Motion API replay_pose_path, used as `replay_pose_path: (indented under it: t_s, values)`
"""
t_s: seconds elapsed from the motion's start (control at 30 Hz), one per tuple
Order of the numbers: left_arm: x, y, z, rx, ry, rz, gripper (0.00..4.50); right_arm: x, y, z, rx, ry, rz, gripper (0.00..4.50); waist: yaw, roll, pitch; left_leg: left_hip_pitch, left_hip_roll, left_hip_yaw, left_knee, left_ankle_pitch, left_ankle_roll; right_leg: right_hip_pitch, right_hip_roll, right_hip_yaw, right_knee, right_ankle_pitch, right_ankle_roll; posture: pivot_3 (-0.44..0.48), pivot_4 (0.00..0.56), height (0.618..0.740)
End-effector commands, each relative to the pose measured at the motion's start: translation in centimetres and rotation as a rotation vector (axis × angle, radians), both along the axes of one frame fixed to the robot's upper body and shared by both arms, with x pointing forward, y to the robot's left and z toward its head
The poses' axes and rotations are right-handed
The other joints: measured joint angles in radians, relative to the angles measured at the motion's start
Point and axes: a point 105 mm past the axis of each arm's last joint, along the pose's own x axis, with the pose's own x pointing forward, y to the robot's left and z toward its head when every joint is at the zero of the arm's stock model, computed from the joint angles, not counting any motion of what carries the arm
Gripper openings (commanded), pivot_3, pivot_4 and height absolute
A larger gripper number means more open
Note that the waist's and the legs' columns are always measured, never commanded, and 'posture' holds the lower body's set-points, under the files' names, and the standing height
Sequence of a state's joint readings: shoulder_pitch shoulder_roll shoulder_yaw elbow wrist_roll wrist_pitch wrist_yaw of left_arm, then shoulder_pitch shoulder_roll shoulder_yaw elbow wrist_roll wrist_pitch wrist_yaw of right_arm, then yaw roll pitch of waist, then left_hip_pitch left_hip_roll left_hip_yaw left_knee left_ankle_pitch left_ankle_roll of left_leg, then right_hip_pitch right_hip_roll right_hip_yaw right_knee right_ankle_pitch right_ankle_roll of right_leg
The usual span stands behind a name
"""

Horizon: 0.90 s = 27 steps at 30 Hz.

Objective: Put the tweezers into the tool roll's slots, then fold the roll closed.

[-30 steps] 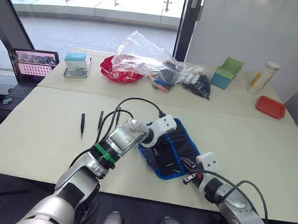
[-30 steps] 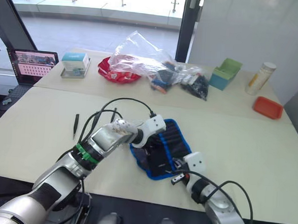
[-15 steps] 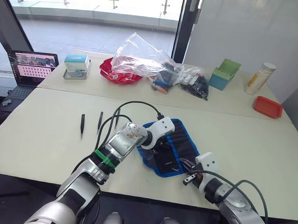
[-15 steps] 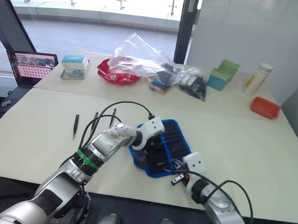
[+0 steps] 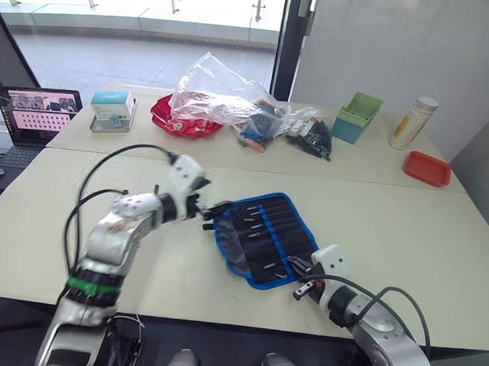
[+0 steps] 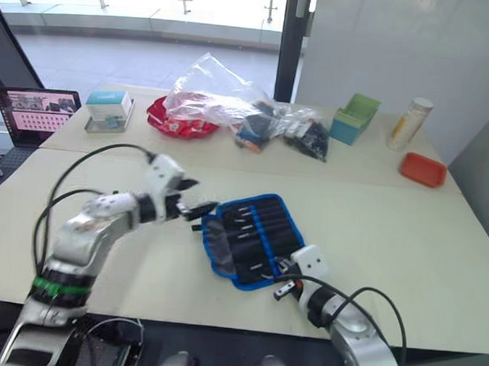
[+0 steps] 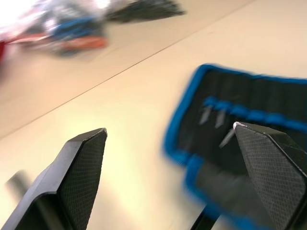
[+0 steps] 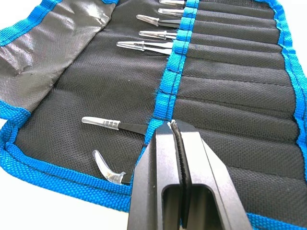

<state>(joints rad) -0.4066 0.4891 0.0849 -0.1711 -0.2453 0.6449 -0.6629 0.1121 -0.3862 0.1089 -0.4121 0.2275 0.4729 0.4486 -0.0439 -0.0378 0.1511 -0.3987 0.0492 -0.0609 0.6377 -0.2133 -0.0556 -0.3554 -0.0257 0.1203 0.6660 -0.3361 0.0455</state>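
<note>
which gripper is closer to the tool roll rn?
Right. The right gripper rests shut on the tool roll, at its near edge. The left gripper is open, just off the roll's left edge, above the table.

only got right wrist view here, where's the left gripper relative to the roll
Observer: The left gripper is low over the table by the tool roll's left edge.
Operator: holding a tweezer?
Observer: No. Its fingers are spread wide with nothing between them.
Operator: anything crowding the far side of the roll
Observer: No. The nearest clutter, a clear plastic bag, sits on the far table, well apart from the roll.
</note>
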Motion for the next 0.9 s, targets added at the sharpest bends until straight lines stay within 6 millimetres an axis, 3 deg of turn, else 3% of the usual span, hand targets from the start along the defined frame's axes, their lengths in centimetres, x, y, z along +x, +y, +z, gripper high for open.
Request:
replay_pose_path:
  t_s: [0.03,0.07,0.2,0.37,0.5,0.63,0.9]
  values:
    - [-1.6,1.4,1.8,-0.070,-0.069,0.070,4.49,-1.0,0.1,-3.0,-0.024,0.138,0.027,0.00,0.002,-0.001,0.000,0.000,0.000,0.000,0.000,0.000,0.000,0.001,0.000,0.000,-0.001,0.000,0.000,0.000,0.150,0.723]
    - [-2.1,1.8,1.6,-0.079,-0.063,0.093,4.49,-1.0,0.1,-3.0,-0.025,0.138,0.028,0.00,0.002,-0.002,0.000,0.000,0.000,0.000,0.000,0.000,0.000,0.001,-0.001,0.000,-0.001,0.000,0.000,0.000,0.150,0.723]
    - [-5.4,7.9,0.3,-0.158,-0.082,0.421,4.49,-0.8,0.1,-3.1,-0.035,0.147,0.057,0.00,-0.009,-0.001,-0.001,0.002,0.001,0.002,-0.003,-0.001,-0.001,0.000,-0.001,0.000,-0.001,0.000,0.000,0.000,0.150,0.723]
    - [-9.2,10.2,-1.7,-0.137,-0.060,0.631,4.49,-0.1,-0.2,-2.5,-0.029,0.139,0.066,0.00,0.003,-0.004,-0.001,0.004,0.000,0.002,-0.004,-0.001,-0.001,0.002,-0.002,-0.001,-0.002,0.000,0.000,0.000,0.150,0.723]
    - [-11.9,11.0,-2.6,-0.155,-0.042,0.767,4.49,-0.1,-0.6,-2.5,-0.032,0.142,0.072,0.00,0.004,-0.007,-0.003,0.004,0.000,0.002,-0.004,-0.001,-0.001,0.003,-0.003,0.000,-0.003,0.000,0.000,0.000,0.150,0.723]
    - [-14.0,10.3,-3.4,-0.146,-0.008,0.804,4.49,-0.4,-0.8,-2.7,-0.032,0.150,0.074,0.00,0.002,-0.007,-0.003,0.003,0.000,0.002,-0.004,-0.001,-0.002,0.002,-0.003,0.000,-0.003,0.000,0.000,0.000,0.150,0.723]
    - [-15.3,9.7,-5.1,-0.108,0.057,0.807,4.49,-1.0,-0.8,-2.8,-0.028,0.159,0.082,0.00,-0.005,-0.007,-0.003,0.003,0.000,0.004,-0.004,-0.001,-0.002,0.003,-0.003,0.001,-0.008,-0.001,-0.002,0.000,0.150,0.723]
